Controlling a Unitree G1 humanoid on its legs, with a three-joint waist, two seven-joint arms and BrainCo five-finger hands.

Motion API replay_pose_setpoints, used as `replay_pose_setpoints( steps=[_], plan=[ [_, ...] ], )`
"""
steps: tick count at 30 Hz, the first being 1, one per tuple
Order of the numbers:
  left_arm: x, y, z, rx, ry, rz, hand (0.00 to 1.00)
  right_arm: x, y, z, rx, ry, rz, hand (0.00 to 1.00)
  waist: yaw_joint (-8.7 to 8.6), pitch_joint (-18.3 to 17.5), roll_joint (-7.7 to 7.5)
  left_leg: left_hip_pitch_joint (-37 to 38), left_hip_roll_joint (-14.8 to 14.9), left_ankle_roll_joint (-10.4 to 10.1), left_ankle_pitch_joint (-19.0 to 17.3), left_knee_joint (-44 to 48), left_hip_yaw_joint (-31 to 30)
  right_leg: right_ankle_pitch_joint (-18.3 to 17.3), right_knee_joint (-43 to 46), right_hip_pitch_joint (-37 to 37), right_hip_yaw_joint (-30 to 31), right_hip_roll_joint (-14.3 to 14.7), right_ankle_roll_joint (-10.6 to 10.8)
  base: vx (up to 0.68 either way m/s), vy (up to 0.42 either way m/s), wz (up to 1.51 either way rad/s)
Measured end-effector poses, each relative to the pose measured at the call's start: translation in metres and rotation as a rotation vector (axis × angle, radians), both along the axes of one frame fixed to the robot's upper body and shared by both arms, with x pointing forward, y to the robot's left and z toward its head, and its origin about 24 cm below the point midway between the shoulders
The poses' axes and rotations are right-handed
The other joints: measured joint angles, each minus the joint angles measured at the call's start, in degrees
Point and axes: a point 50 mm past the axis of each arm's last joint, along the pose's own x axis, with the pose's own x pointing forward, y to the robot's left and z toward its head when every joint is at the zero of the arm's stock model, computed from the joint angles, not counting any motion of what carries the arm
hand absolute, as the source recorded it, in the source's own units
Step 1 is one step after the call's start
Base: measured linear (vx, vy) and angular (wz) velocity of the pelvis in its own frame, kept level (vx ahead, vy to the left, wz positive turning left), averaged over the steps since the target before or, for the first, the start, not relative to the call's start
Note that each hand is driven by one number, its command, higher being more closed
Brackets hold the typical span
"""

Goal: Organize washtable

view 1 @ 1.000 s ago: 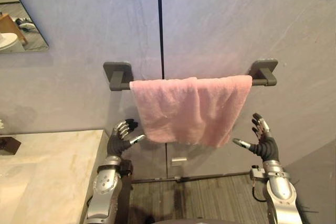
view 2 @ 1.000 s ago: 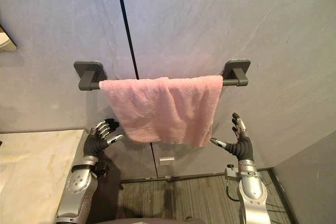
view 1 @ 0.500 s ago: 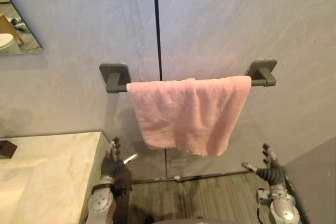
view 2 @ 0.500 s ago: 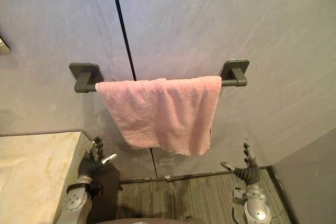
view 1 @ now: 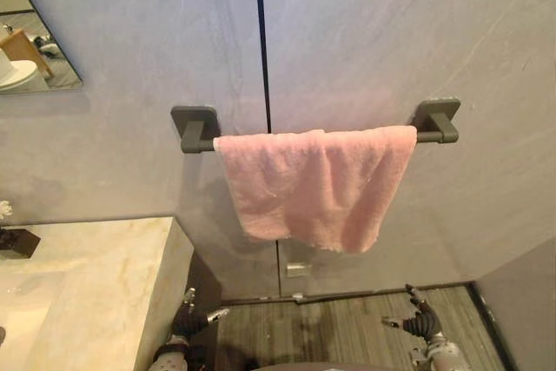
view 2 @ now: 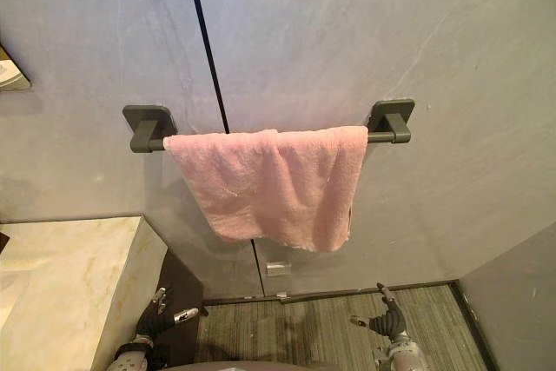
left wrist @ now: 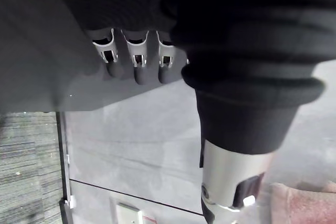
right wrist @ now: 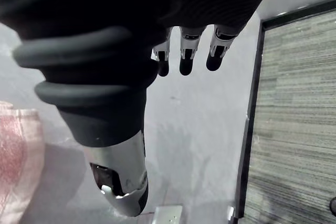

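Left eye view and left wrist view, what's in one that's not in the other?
The left eye view brings the towel bar, the marble counter, a mirror corner and the right hand. The left wrist view brings a close look at the left hand, its fingers straight. Both show the pink towel, the grey wall and the striped floor.

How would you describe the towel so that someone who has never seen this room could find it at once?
Look at the grey wall, to the right of the marble counter, where a dark rail is mounted across two panels. Draped over that rail hangs the towel, its lower edge uneven. It is the only soft, pink thing against the grey wall and dark rail.
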Motion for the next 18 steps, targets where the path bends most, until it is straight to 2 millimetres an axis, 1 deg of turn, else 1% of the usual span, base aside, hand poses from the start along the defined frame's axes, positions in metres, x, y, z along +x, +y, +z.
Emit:
replay_pose_setpoints(
  steps=[1,2,3,4,5,6,7,8,9,10,11,12,13,14,15,16,17,18],
  plan=[
    [0.001,-0.001,0.001,-0.003,-0.007,-0.001,0.0,0.002,0.002,0.0,0.001,-0.004,0.008,0.0,0.52,0.4,0.4,-1.2,0.0,-0.1,0.0,0.1,0.3,-0.4,1.4,-2.0,0.3,0.0,0.1,-0.04,-0.012,-0.07],
    [0.002,-0.001,0.001,-0.003,-0.01,-0.001,0.0,0.005,0.003,0.001,0.001,-0.008,0.017,0.0,0.57,0.4,-0.09,-1.8,0.1,-0.1,0.1,0.1,0.4,-0.5,2.1,-2.9,0.5,0.0,0.1,-0.04,-0.012,-0.07],
    [0.005,0.0,0.002,0.004,-0.019,0.001,0.0,0.012,0.007,0.002,0.005,-0.021,0.038,0.0,0.6,1.1,0.2,-3.7,0.1,0.1,-0.1,1.8,0.5,-0.7,3.8,-4.8,0.8,0.0,0.1,-0.06,-0.029,-0.06],
    [0.012,0.001,0.005,0.016,-0.037,0.006,0.0,0.019,0.012,0.003,0.012,-0.03,0.057,0.0,0.7,2.2,-0.33,-7.7,0.6,0.1,-1.4,5.9,0.5,-0.9,6.1,-7.5,1.6,0.0,0.2,-0.06,-0.026,-0.04],
    [0.015,0.001,0.006,0.019,-0.046,0.008,0.0,0.022,0.014,0.004,0.013,-0.036,0.065,0.0,0.74,2.6,-0.41,-9.3,0.8,0.1,-2.0,7.9,0.6,-0.9,7.1,-8.6,2.0,0.0,0.3,-0.06,-0.021,0.03],
    [0.023,0.001,0.009,0.023,-0.071,0.009,0.0,0.027,0.016,0.005,0.019,-0.046,0.07,0.0,0.93,3.5,-0.47,-12.6,1.5,0.3,-3.2,12.1,0.4,-0.3,8.4,-10.4,3.2,0.3,1.0,-0.04,0.01,0.07],
    [0.027,0.001,0.011,0.025,-0.082,0.009,0.0,0.029,0.017,0.005,0.022,-0.05,0.07,0.0,1.16,4.0,-0.14,-14.0,2.3,0.5,-3.5,13.8,0.4,0.2,8.5,-10.7,4.0,0.8,1.8,-0.05,0.044,0.07],
    [0.032,0.002,0.015,0.031,-0.109,0.026,0.0,0.032,0.022,0.006,0.035,-0.063,0.075,0.0,1.88,4.5,0.31,-15.4,3.9,0.8,-3.7,14.9,0.1,-3.5,18.3,-13.3,6.7,1.7,1.3,-0.02,0.024,0.33],
    [0.035,0.002,0.019,0.033,-0.129,0.027,0.0,0.03,0.025,0.006,0.044,-0.065,0.08,0.0,1.75,4.6,0.08,-16.0,3.8,0.8,-3.7,16.5,-1.4,-7.1,29.5,-14.2,8.3,1.5,2.1,-0.01,-0.009,0.51],
    [0.036,0.002,0.02,0.035,-0.136,0.031,0.0,0.026,0.027,0.005,0.055,-0.058,0.079,0.0,1.99,4.4,-0.08,-17.1,3.7,0.8,-3.7,17.7,-2.2,-8.1,34.1,-13.7,9.5,1.2,3.1,-0.03,-0.119,0.7],
    [0.036,0.004,0.021,0.039,-0.142,0.044,0.0,0.026,0.031,0.006,0.067,-0.063,0.09,0.0,2.5,3.9,-0.93,-18.8,3.6,0.8,-3.7,19.8,-2.8,-9.1,37.4,-12.4,11.9,0.9,3.8,-0.1,-0.191,0.52],
    [0.035,0.004,0.021,0.04,-0.141,0.062,0.0,0.03,0.033,0.009,0.076,-0.084,0.094,0.0,3.92,3.8,-1.75,-20.8,3.5,0.8,-3.7,22.2,-2.8,-9.8,35.9,-10.0,13.9,0.2,4.3,-0.14,-0.227,0.38],
    [0.035,0.003,0.02,0.034,-0.142,0.069,0.0,0.033,0.033,0.011,0.076,-0.1,0.095,0.0,4.48,3.9,-2.15,-22.3,3.3,0.6,-3.6,23.6,-3.0,-11.8,32.1,-7.7,14.6,-0.1,4.0,-0.22,-0.282,0.34],
    [0.035,0.001,0.021,0.024,-0.148,0.081,0.0,0.04,0.032,0.016,0.072,-0.128,0.093,0.0,5.26,3.9,-2.45,-24.6,3.7,-0.4,-2.9,25.3,-3.8,-15.5,27.1,-5.3,14.1,0.2,2.2,-0.31,-0.318,0.34],
    [0.037,-0.005,0.023,0.004,-0.171,0.087,0.0,0.046,0.03,0.021,0.076,-0.159,0.085,0.0,5.67,4.7,-0.94,-26.9,5.2,-2.3,-1.6,25.4,-5.2,-18.3,23.8,-5.1,12.1,1.6,0.6,-0.35,-0.321,0.44],
    [0.039,-0.009,0.025,-0.006,-0.185,0.089,0.0,0.049,0.029,0.023,0.081,-0.176,0.075,0.0,5.65,4.9,0.3,-28.5,6.2,-3.4,-0.2,24.9,-6.6,-19.5,22.8,-5.3,10.3,2.9,-1.0,-0.49,-0.388,0.58],
    [0.041,-0.014,0.027,-0.019,-0.202,0.096,0.0,0.05,0.027,0.023,0.085,-0.178,0.059,0.0,5.52,5.9,1.89,-29.1,7.3,-3.8,3.5,22.1,-8.3,-20.6,22.4,-5.7,8.6,5.1,-2.2,-0.52,-0.347,0.91],
    [0.042,-0.021,0.026,-0.049,-0.203,0.095,0.0,0.045,0.024,0.019,0.099,-0.157,0.024,0.0,4.99,7.0,2.64,-27.1,9.0,-2.4,5.3,15.6,-8.1,-19.3,22.6,-6.1,4.8,6.2,-4.5,-0.52,-0.338,1.07]
  ],
)
